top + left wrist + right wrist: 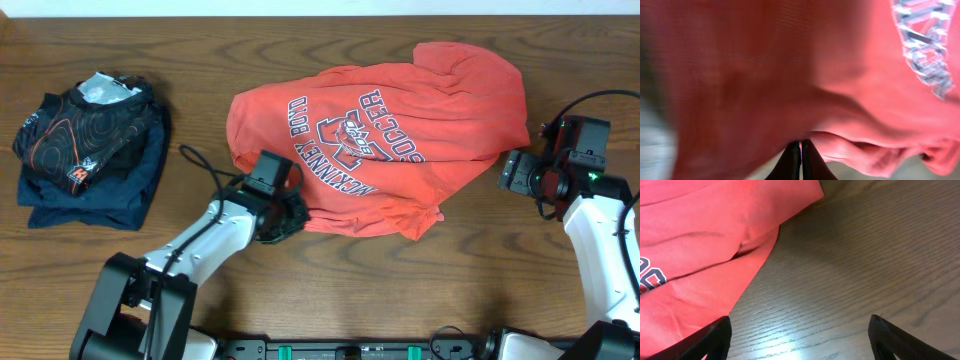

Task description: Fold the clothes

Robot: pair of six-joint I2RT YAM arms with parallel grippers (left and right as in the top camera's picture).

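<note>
Three views, and each one gives you something the others don't. Overhead is the only one with the whole coral T-shirt (380, 130): it lies print-up in the middle of the table (300, 40), a bit toward the right edge, crumpled rather than flat. Its long axis runs left to right, tilted so the right end sits closer to the far edge, where the cloth bunches into a lump. The lettering reads upside down from up there. Can't tell where the collar is

The left wrist cam is nearly all red cloth plus a slice of the print, but it shows the left gripper (800, 146) with its fingers pressed together and a sliver of shirt pinched between them, at the near-left hem. The right wrist cam shows the right gripper (800, 335) spread wide over bare wood, just beside the shirt's right edge and not touching it. By the left edge, a black garment with orange lines (85, 125) sits on a folded navy one (120, 195)
</note>
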